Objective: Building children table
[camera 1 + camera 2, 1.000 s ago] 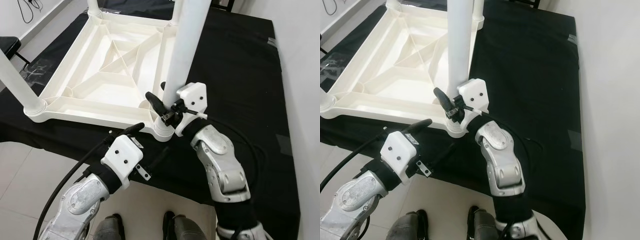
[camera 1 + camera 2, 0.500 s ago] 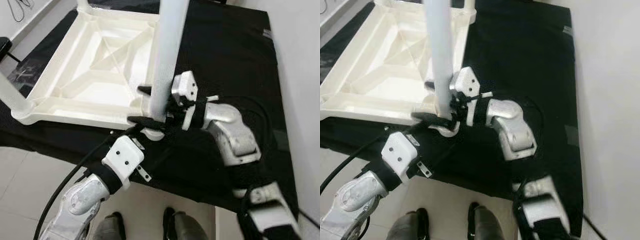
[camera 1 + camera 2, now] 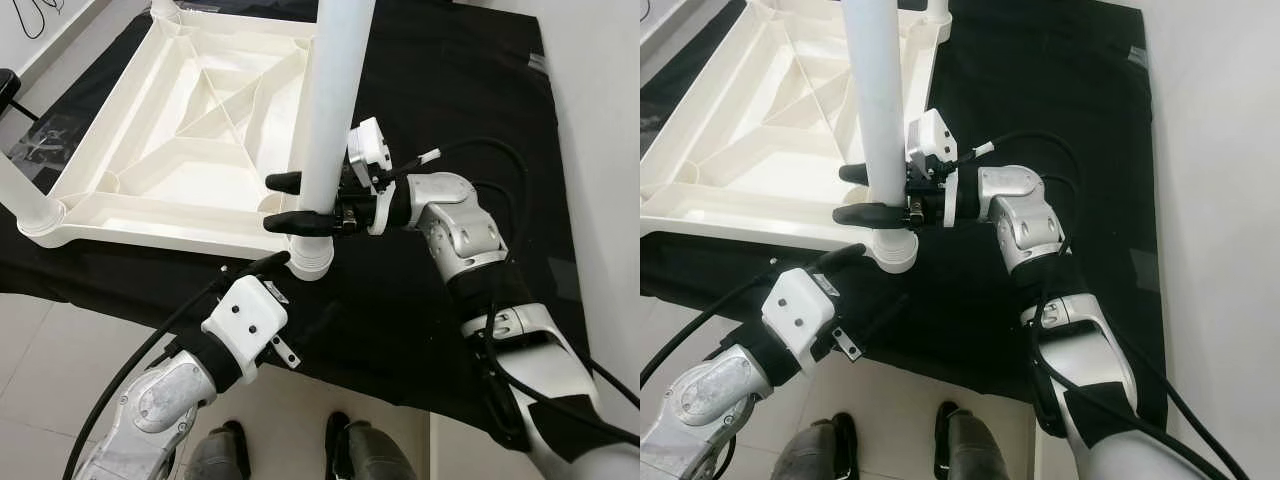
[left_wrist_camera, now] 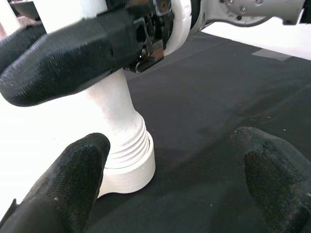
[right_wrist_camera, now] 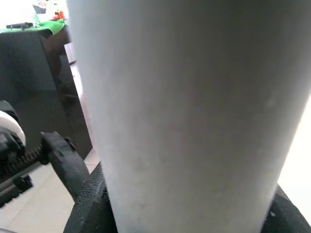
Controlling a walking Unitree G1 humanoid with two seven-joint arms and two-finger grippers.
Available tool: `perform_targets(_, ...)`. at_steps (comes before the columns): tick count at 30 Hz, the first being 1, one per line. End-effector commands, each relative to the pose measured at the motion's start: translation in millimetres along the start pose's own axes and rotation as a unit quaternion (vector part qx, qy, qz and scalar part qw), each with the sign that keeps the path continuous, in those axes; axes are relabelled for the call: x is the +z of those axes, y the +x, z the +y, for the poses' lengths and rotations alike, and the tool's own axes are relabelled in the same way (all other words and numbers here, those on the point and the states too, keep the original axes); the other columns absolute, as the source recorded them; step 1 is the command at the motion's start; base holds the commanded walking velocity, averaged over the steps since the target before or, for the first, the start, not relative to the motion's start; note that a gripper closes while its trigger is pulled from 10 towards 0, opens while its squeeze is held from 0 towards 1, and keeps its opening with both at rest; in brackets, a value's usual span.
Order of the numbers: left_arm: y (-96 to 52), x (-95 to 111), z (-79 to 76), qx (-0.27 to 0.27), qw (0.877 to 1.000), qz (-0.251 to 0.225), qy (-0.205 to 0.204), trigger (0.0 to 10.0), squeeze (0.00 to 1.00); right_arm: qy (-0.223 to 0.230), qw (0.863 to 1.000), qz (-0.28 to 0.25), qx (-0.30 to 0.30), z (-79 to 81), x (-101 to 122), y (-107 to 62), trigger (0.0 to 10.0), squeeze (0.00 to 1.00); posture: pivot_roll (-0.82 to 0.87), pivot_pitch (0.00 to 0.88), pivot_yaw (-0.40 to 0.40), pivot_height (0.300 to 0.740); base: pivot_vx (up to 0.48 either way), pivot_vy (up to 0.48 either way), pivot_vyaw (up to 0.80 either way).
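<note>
Here the right tool [image 3: 290,203] pinches the white table leg [image 3: 330,110], which stands upright in the corner socket of the upturned tabletop [image 3: 190,130] on the black worktop [image 3: 460,90]; the left tool [image 3: 268,262] is spread just below.

black cloth [image 3: 470,90]: spread flat, reaching the right wall
tiled floor [image 3: 40,340]: pale, along the cloth's near edge
shoes [image 3: 290,452]: dark pair on the floor below the cloth's near edge

Silver arms, black-fingered end effectors
</note>
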State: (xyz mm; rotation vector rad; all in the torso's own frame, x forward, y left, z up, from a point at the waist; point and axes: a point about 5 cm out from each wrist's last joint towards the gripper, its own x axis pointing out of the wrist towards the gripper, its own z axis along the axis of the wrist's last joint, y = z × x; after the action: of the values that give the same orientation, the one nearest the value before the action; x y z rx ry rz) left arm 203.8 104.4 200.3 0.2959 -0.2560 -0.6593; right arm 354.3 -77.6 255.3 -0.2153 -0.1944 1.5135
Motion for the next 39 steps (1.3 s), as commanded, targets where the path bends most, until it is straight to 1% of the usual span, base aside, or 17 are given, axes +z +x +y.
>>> perform_targets(1,-2.2,-1,-5.2,-0.012,1.000,0.009,-0.002,10.0,0.00,0.007,1.000,0.013,-0.005,-0.4,-7,-3.7,0.0,0.00,0.14,0.283,-0.092,0.740,0.000,0.000,0.00)
perform_targets(10,-9.6,-4,-14.0,-0.018,0.999,0.017,-0.029,10.0,0.00,0.030,0.986,0.049,-0.158,6.3,-34,-41.3,0.0,0.00,0.09,0.297,-0.105,0.740,0.000,0.000,0.00)
perform_targets(13,-13.8,-8,-14.9,-0.015,0.999,0.025,-0.033,10.0,0.00,0.059,0.960,0.063,-0.265,18.5,-48,-41.9,0.0,0.00,0.08,0.302,-0.109,0.740,0.000,0.000,0.00)
perform_targets(14,-16.1,-10,-13.0,-0.008,0.999,0.029,-0.037,10.0,0.00,0.129,0.861,0.121,-0.478,51.4,-79,-41.4,0.0,0.00,0.06,0.309,-0.107,0.740,0.000,0.000,0.00)
perform_targets(15,-16.4,-10,-12.4,-0.006,0.999,0.029,-0.038,10.0,0.00,0.146,0.824,0.139,-0.530,61.4,-85,-45.4,0.0,0.00,0.06,0.309,-0.107,0.740,0.000,0.000,0.00)
perform_targets(16,-16.5,-10,-12.2,-0.005,0.999,0.029,-0.038,10.0,0.00,0.153,0.806,0.148,-0.553,66.5,-88,-47.9,0.0,0.00,0.06,0.309,-0.107,0.740,0.000,0.000,0.00)
perform_targets(17,-15.7,-10,-11.5,-0.004,0.999,0.028,-0.037,10.0,0.00,0.146,0.831,0.139,-0.518,73.2,-87,-37.2,0.0,0.00,0.07,0.314,-0.105,0.740,0.000,0.000,0.00)
perform_targets(20,-12.8,-9,-5.9,0.003,0.999,0.023,-0.033,10.0,0.00,0.135,0.854,0.129,-0.486,73.6,-90,-17.7,0.0,0.00,0.07,0.304,-0.091,0.740,0.000,0.000,0.00)
perform_targets(26,-12.2,-8,-4.0,0.008,0.999,0.020,-0.030,10.0,0.00,0.119,0.858,0.124,-0.484,63.1,-82,-12.0,0.0,0.00,0.07,0.303,-0.098,0.740,0.000,0.000,0.00)
perform_targets(28,-12.6,-9,-5.4,0.009,0.999,0.021,-0.031,10.0,0.00,0.114,0.852,0.126,-0.496,56.2,-76,-12.3,10.0,0.00,0.07,0.303,-0.098,0.740,0.000,0.000,0.00)
perform_targets(31,-12.9,-9,-5.9,0.009,0.999,0.021,-0.031,10.0,0.00,0.112,0.846,0.123,-0.507,54.1,-68,-11.1,10.0,0.00,0.07,0.302,-0.097,0.740,0.000,0.000,0.00)
perform_targets(32,-13.0,-9,-5.4,0.010,0.999,0.021,-0.031,10.0,0.00,0.109,0.849,0.113,-0.504,50.0,-63,-9.8,10.0,1.00,0.07,0.298,-0.095,0.740,0.000,0.000,0.00)
perform_targets(35,-12.4,-10,-4.3,0.010,0.999,0.021,-0.029,10.0,0.00,0.094,0.871,0.077,-0.475,35.4,-50,-4.4,10.0,1.00,0.08,0.294,-0.094,0.740,0.000,0.000,0.00)
perform_targets(36,-11.1,-9,-3.8,0.009,0.999,0.020,-0.029,10.0,0.00,0.059,0.916,0.022,-0.397,27.9,-32,6.5,10.0,0.95,0.07,0.289,-0.095,0.740,0.000,0.000,0.00)
perform_targets(37,-10.5,-9,-4.0,0.009,0.999,0.020,-0.028,10.0,0.00,0.048,0.934,0.008,-0.353,29.4,-26,12.5,10.0,0.44,0.08,0.288,-0.096,0.740,0.000,0.000,0.00)
perform_targets(38,-10.5,-9,-4.0,0.009,0.999,0.020,-0.028,10.0,0.00,0.048,0.934,0.008,-0.353,29.4,-26,12.5,10.0,0.44,0.08,0.288,-0.096,0.740,0.000,0.000,0.00)
perform_targets(39,-9.8,-10,-4.4,0.005,0.999,0.021,-0.024,10.0,0.00,0.034,0.959,-0.006,-0.282,33.8,-20,21.2,10.0,0.00,0.08,0.287,-0.095,0.740,0.000,0.000,0.00)
